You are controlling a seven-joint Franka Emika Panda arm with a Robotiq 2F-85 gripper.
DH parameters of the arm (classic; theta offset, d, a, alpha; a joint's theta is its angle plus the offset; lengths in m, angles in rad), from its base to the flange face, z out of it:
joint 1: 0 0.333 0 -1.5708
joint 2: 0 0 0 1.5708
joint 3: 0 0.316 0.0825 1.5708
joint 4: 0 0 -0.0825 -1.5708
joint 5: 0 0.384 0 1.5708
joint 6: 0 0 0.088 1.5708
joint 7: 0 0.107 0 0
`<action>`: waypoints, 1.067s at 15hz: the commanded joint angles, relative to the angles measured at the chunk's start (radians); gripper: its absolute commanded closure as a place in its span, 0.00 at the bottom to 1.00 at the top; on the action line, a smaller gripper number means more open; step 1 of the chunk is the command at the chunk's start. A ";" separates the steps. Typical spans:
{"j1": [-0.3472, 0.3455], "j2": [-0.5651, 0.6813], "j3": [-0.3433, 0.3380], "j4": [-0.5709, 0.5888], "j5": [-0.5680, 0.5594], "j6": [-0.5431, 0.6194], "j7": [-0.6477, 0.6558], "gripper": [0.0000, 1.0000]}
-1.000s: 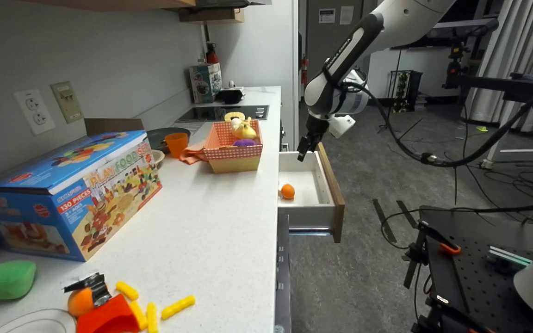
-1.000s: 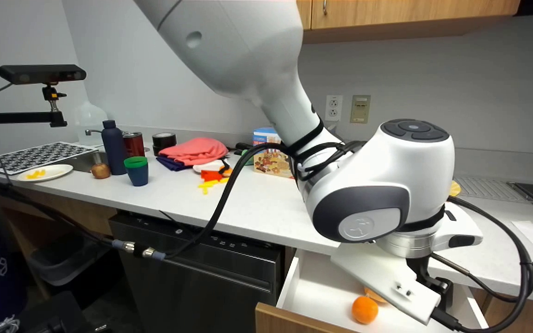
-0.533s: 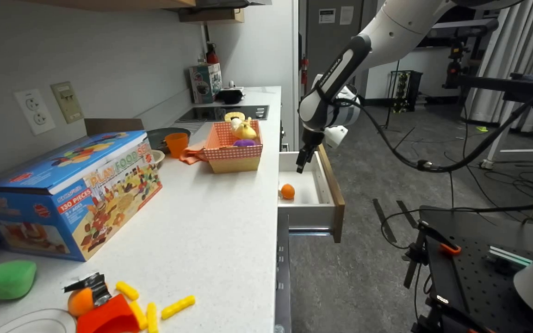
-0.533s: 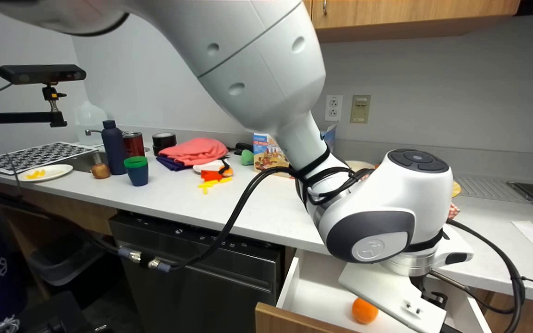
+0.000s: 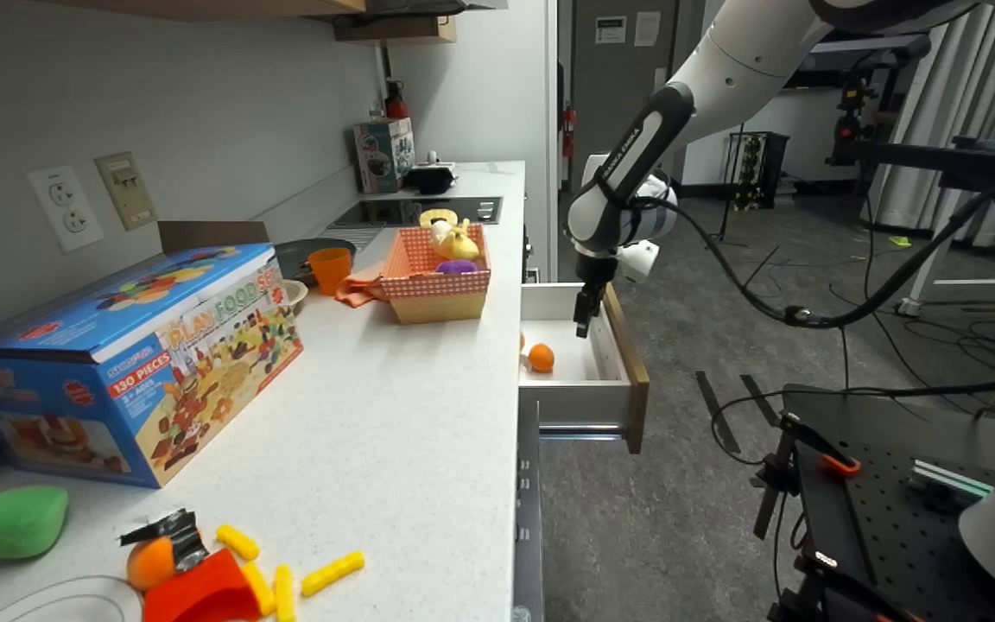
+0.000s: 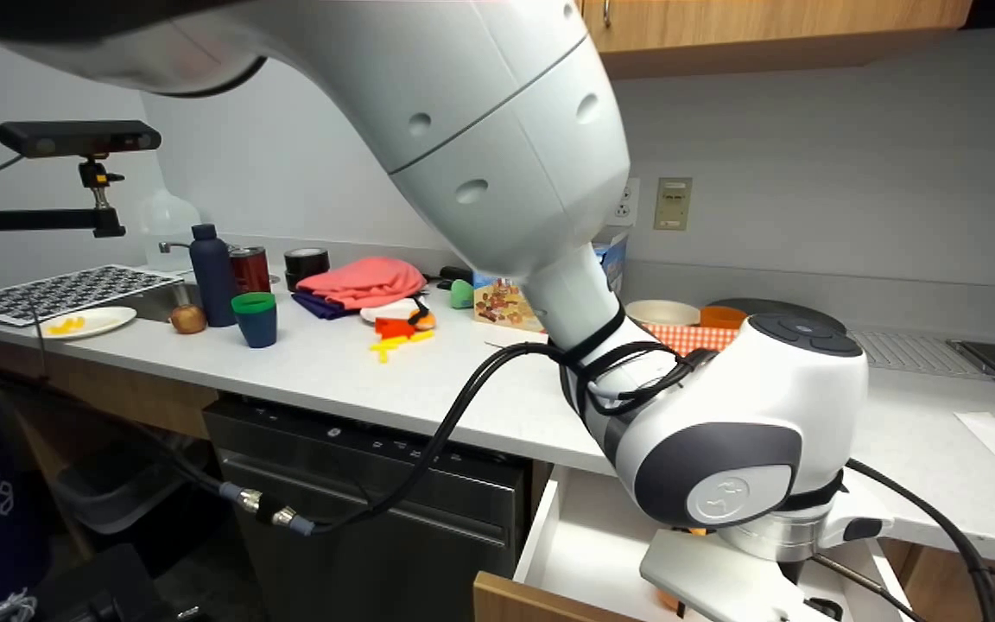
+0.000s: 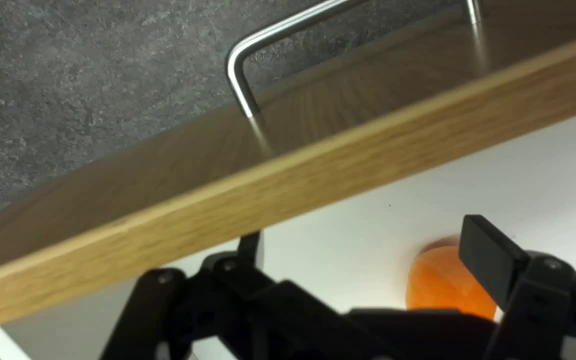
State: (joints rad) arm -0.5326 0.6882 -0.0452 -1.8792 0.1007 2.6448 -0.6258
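Pincer (image 5: pixel 582 330) and drawer (image 5: pixel 584 402): since half a second earlier, mine has shifted toward the drawer's wooden front (image 7: pixel 288 175), and the drawer itself stands slightly further out from under the counter (image 5: pixel 411 432).
Fingers (image 7: pixel 493 260): spread wide in the wrist view, nothing pinched; one appears close to the front's inner face, and whether it touches I cannot tell.
Orange ball (image 7: pixel 440 280): lying in the drawer, partly hidden by my other finger in the wrist view; an exterior view shows it apart from me.
Metal handle (image 7: pixel 288 27): on the front's outer side, above the grey floor (image 7: pixel 78 100), apart from my fingers.
Hazard at the front: pressing hard outward could, I judge, run the drawer to its stop or let my finger slip off the wood.
Hazard at the ball: round and loose, it could roll if the drawer jerks or my nearer finger swings into it.
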 commanded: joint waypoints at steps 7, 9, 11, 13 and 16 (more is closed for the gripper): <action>0.039 0.018 -0.116 0.001 -0.126 -0.263 0.078 0.00; 0.037 0.019 -0.127 -0.019 -0.128 -0.300 0.087 0.00; 0.044 0.018 -0.143 -0.038 -0.139 -0.321 0.103 0.00; 0.063 0.010 -0.171 -0.053 -0.184 -0.346 0.140 0.00; 0.100 -0.003 -0.211 -0.082 -0.269 -0.368 0.202 0.00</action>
State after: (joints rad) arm -0.4872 0.7052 -0.1998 -1.9146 -0.0890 2.3203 -0.5022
